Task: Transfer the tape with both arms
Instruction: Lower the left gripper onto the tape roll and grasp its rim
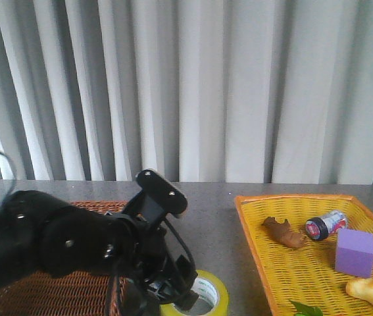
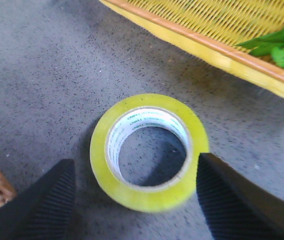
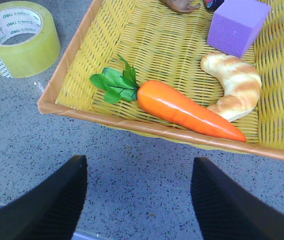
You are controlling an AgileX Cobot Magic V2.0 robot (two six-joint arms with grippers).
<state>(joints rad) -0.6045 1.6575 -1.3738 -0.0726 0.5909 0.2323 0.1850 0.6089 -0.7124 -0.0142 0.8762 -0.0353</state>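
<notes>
The yellow tape roll (image 2: 100, 155) with a white printed core lies flat on the grey table, between the brown basket and the yellow basket. It also shows in the front view (image 1: 218, 288) and the right wrist view (image 3: 31, 55). My left arm (image 1: 74, 243) reaches over it. My left gripper (image 2: 135, 162) is open with both fingers still above the roll; the jaws are not closed on it. My right gripper (image 3: 137, 161) is open and empty over bare table, just outside the yellow basket's near rim. The right arm is out of the front view.
The yellow wicker basket (image 1: 252, 224) on the right holds a purple cube (image 1: 354, 252), a small can (image 1: 325, 226), a brown piece (image 1: 283, 232), bread (image 3: 234, 85) and a carrot (image 3: 187, 110). A brown wicker basket (image 1: 54, 289) sits under my left arm. Curtains hang behind.
</notes>
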